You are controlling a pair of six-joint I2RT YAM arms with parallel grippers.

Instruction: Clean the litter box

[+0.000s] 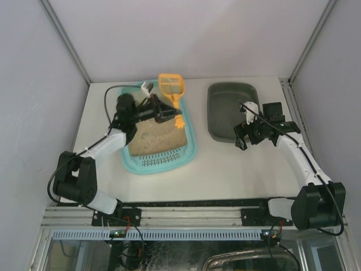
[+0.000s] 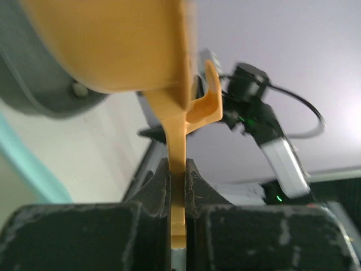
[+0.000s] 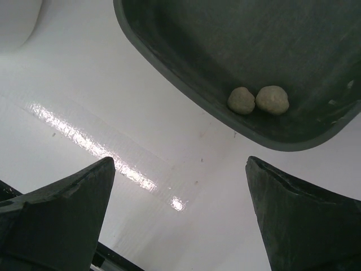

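Clearly, the left tool (image 2: 177,186) is clamped on the flat handle of the orange slotted plastic scoop (image 2: 113,45), above the far end of the large light-teal rectangular plastic litter box (image 1: 192,144), which sits on the white counter (image 1: 225,169). The scoop's bowl is blurred and cut off, so its load cannot be told. Right of the litter box, the right tool (image 3: 180,197) hangs with its jaws spread beside the dark grey plastic tray (image 3: 169,56), which holds two round tan clumps (image 3: 272,99).

Frame edges crop the blurred scoop (image 2: 113,45) and litter box (image 2: 31,164).
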